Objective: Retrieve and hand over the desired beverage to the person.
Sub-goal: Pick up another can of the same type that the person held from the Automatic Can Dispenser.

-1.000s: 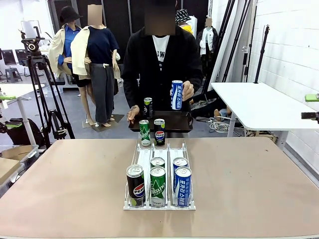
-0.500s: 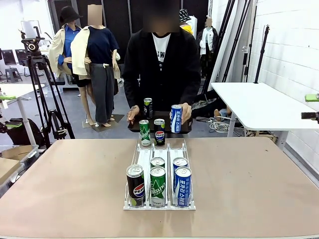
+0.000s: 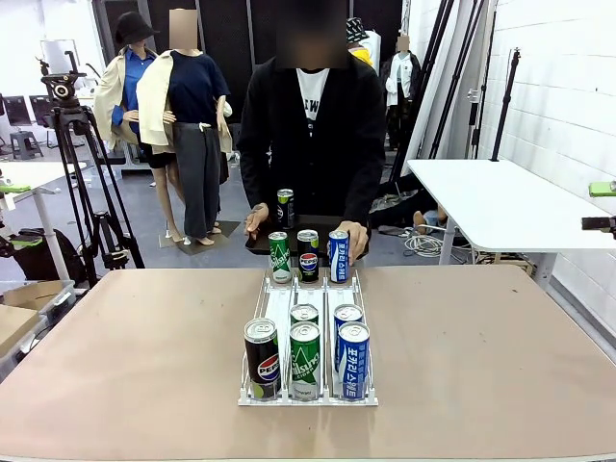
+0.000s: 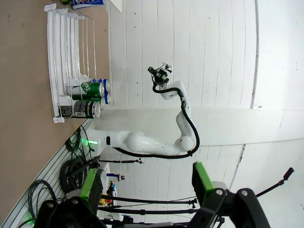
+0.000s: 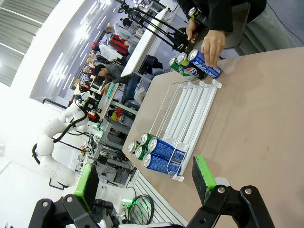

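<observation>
Person's hand seemingly on blue can, right-wrist side

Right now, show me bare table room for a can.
Tabletop is bare left and right of the white can rack. Crowded: five cans at its near end, three more cans at its far end by the person's hand.
</observation>
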Action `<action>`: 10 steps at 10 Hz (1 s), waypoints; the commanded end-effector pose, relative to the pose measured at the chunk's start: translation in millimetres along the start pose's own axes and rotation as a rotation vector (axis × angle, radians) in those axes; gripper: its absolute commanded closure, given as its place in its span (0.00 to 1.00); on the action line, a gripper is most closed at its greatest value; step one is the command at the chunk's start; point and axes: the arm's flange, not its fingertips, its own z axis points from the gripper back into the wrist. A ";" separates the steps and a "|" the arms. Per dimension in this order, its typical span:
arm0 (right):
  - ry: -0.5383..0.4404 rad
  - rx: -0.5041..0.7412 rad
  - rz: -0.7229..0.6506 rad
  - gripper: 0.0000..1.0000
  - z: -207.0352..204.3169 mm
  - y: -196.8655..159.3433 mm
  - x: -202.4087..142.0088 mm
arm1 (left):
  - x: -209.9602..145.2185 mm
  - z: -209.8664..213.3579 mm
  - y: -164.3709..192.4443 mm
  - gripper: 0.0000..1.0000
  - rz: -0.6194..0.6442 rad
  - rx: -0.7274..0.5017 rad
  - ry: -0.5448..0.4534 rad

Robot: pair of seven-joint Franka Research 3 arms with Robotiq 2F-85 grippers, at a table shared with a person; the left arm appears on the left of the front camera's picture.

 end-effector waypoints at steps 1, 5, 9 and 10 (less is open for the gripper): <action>-0.006 0.013 0.006 0.00 -0.7 1.0 -0.9 | -0.3 0.8 0.3 0.00 0.001 0.007 -0.006; -0.006 0.013 0.006 0.00 -0.7 1.0 -0.9 | -0.3 0.8 0.3 0.00 0.001 0.007 -0.006; -0.006 0.013 0.006 0.00 -0.7 1.0 -0.9 | -0.3 0.8 0.3 0.00 0.001 0.007 -0.006; -0.006 0.013 0.006 0.00 -0.7 1.0 -0.9 | -0.3 0.8 0.3 0.00 0.001 0.007 -0.006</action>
